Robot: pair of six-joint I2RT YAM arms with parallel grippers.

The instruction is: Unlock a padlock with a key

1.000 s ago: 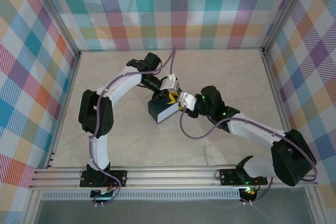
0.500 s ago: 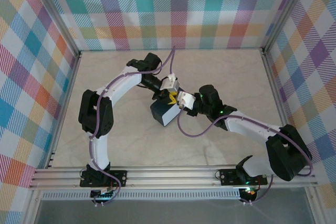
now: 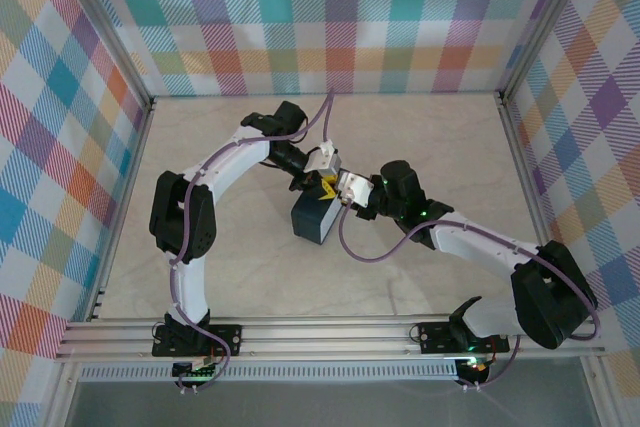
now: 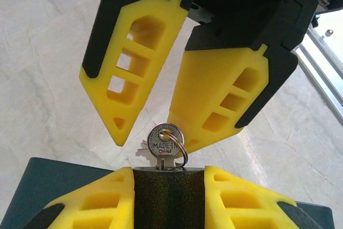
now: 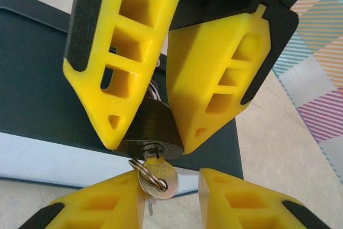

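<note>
padlock (image 5: 147,124) sits clenched in the left gripper (image 4: 169,178) by the dark box (image 5: 37,79) near the table's (image 3: 420,137) middle; right gripper (image 5: 171,174) released, jaws flanking the inserted key (image 4: 165,143).

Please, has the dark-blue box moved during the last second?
Yes: in the top view the dark-blue box has turned, its near corner now slightly closer to the front rail.

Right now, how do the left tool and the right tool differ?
The left tool is clamped on the dark padlock; the right tool grips nothing yet. The left tool's fingers press the padlock's sides, while the right tool's fingers stand apart around the key head, gap showing. Both have yellow fingers and face each other tip to tip near the dark-blue box.
</note>
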